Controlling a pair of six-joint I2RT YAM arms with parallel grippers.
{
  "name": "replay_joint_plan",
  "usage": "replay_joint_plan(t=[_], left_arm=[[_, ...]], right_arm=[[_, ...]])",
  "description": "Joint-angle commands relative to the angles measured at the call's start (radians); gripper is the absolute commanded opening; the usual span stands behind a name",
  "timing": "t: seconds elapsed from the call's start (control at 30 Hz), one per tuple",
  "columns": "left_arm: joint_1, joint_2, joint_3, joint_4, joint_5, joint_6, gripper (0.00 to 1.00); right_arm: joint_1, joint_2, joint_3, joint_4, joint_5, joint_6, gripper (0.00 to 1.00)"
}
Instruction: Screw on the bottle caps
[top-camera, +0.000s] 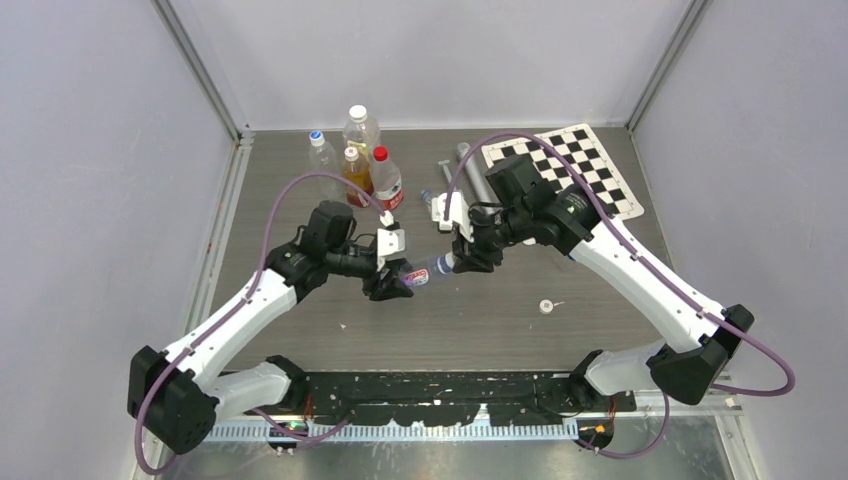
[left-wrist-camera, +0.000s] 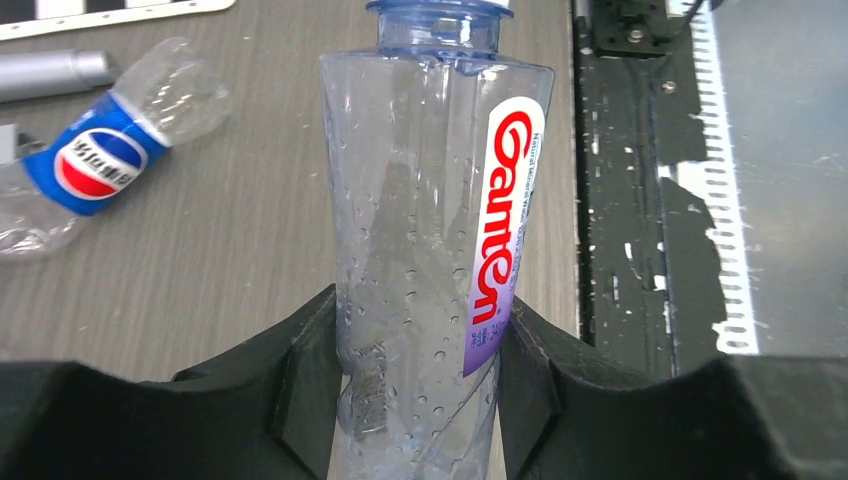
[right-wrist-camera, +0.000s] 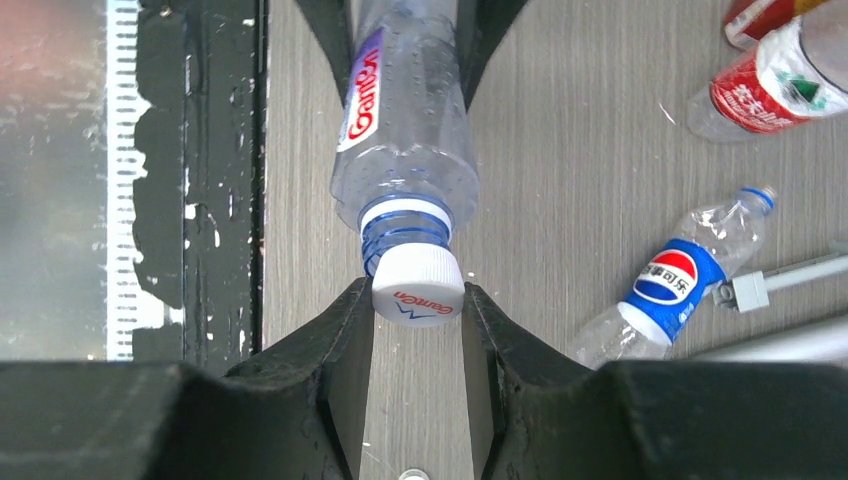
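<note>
Over table (top-camera: 450, 325) middle, Ganten bottle (left-wrist-camera: 420, 200) was held sideways betw. both arms. L gripper (left-wrist-camera: 418, 335) clamped its body. R gripper (right-wrist-camera: 418, 300) pinched white cap (right-wrist-camera: 418, 288) at the mouth, neck threads showing. Pepsi-label bottle (right-wrist-camera: 670, 285) lay flat nearby. A spare white cap (top-camera: 546, 306) lay loose on the table.

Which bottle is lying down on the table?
The clear plastic bottle with the blue Pepsi-style label. It lies on its side, while the four bottles at the back stand upright and the clear Ganten bottle is held in the air.
</note>
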Motion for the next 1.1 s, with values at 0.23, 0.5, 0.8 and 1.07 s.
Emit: replay_joint_plan(t=[0.23,0.5,0.8,1.07], left_arm=[[0.004,-0.175,-0.084,0.068,-0.354,0.004,0.00],[0.004,-0.327,-0.222,0.143,-0.581,0.038,0.00],[-0.005,-0.400,-0.321,0.294,-0.619,0.008,0.00],[-0.005,-0.354,-0.352,0.373,-0.623,0.006,0.00]], right_arm=[[0.022,0.046,-0.036,0.082,0.272,0.599,0.12],[0.021,0.078,-0.233,0.207,0.502,0.949,0.19],[0.037,0.265,-0.376,0.330,0.660,1.206,0.21],[0.071,0.372,-0.403,0.370,0.717,1.284,0.34]])
